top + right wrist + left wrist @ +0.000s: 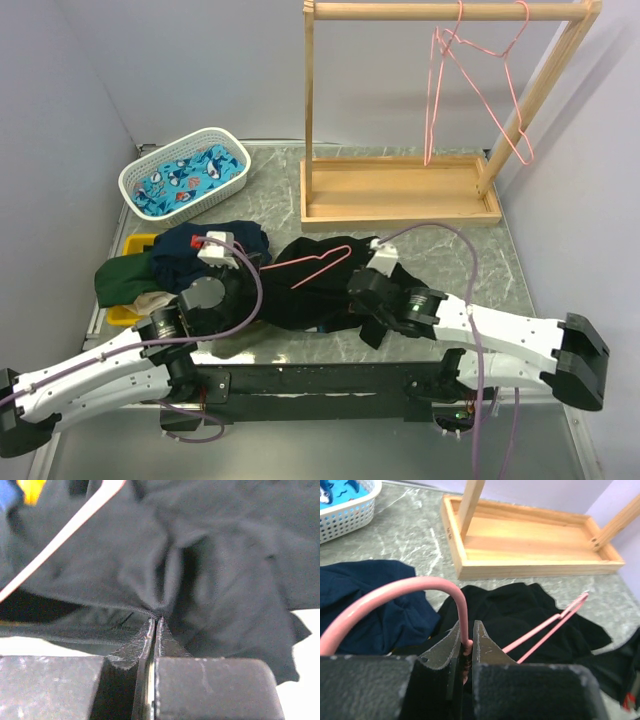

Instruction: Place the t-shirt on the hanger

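Left claw (468,632) clamps the hanger (420,586); right claw (154,623) pinches the t-shirt (225,555) edge.

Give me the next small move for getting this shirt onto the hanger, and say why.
Probably lift the right jaws a little to open the t-shirt. They are shut on a fabric edge, while the left jaws are shut on the hanger near its hook, and its far corner sits over the cloth, not inside it.
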Action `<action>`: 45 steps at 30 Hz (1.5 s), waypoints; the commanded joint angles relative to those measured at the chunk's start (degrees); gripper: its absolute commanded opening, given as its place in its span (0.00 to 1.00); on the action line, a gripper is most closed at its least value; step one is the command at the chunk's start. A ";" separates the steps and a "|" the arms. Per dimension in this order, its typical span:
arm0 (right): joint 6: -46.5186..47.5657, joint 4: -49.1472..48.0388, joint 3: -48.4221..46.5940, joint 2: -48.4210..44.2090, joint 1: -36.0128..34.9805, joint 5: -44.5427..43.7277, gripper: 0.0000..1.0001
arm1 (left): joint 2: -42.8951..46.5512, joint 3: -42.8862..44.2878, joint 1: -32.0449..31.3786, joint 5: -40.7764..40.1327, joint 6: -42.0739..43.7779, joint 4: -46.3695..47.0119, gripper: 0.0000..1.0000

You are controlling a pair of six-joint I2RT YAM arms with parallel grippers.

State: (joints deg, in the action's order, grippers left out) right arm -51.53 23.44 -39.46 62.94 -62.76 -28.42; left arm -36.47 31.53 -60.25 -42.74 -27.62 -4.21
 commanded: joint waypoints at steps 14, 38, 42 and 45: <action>13.46 -0.77 -2.72 -8.53 19.78 2.85 0.00 | 7.29 -0.24 -0.22 8.89 5.46 0.51 0.01; 34.02 19.44 -54.28 8.41 10.91 11.89 0.00 | -13.27 21.01 -0.22 18.39 26.37 8.51 0.01; 35.97 23.05 -71.23 14.05 9.76 14.62 0.00 | -15.64 27.69 0.13 21.72 32.18 10.01 0.01; 37.81 26.56 -83.17 17.91 9.76 14.80 0.00 | -17.57 34.11 0.92 24.36 35.08 7.38 0.01</action>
State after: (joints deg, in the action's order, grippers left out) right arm -18.26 46.33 -108.33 78.26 -52.95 -14.46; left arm -52.82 57.04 -60.07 -24.16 0.36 0.97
